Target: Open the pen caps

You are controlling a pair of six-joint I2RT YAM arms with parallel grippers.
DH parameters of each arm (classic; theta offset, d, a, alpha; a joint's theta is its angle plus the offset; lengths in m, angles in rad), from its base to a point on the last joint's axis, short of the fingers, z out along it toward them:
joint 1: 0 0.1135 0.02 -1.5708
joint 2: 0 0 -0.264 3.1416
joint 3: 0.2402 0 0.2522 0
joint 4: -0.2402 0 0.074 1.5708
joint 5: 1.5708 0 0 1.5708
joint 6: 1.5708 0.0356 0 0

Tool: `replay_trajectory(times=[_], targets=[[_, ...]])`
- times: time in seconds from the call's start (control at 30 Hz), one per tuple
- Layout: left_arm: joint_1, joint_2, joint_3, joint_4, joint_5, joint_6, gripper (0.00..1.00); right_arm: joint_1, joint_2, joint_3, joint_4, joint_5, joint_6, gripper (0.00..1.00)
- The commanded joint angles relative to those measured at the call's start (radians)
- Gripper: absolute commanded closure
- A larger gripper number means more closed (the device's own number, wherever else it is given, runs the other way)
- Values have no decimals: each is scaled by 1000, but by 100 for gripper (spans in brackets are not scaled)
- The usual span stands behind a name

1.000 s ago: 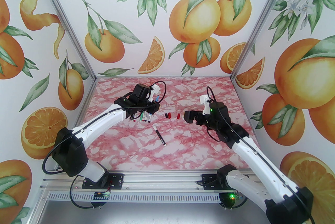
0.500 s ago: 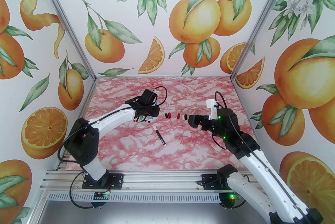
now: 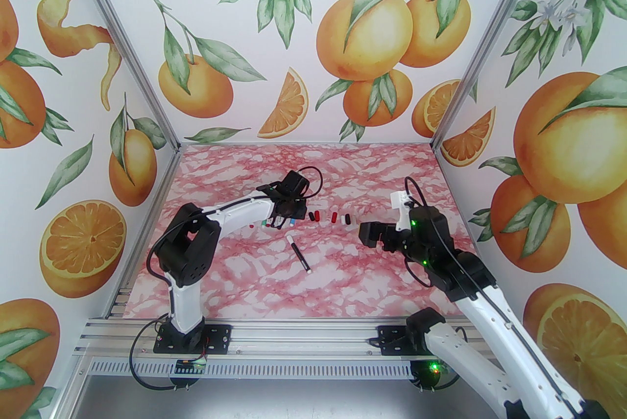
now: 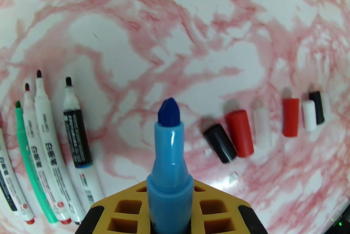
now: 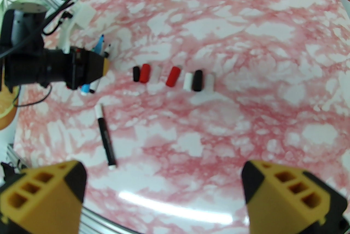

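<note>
**Blue marker gripped by the left arm, loose caps lined up mid-table**

Pink marble-patterned table [image 3: 343, 270], seen from above, with two white and black arms. The left arm rises straight up from its base, bends sharply at the elbow and reaches forward and right. Its wrist tips downward. The left gripper [image 4: 171, 200] is clamped around a blue pen [image 4: 169, 145], whose uncapped blue tip points away from the fingers.

To the left of it, several uncapped pens [image 4: 49, 151] lie side by side on the table. To its right, seven pen caps [image 5: 172, 77] lie in a loose row near the table's middle: black, red, white, red, white, black, white.

The right arm stretches diagonally from the near right corner, its wrist turned left toward the caps. The right gripper [image 5: 166, 189] is spread wide and holds nothing.

A black-barrelled pen [image 5: 105, 137] lies alone, nearer the arms' bases.
</note>
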Motion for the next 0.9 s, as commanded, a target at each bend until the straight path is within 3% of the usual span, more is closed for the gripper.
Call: replay_trajectory(times=[0.0,0.87], targets=[[-3,35,56,-27,-89,-10,90,2,6,-15,-5,25,-5,0],[-3,123,55,-35,-187,-24,84,3,30,-33,23,-10,-2,0]])
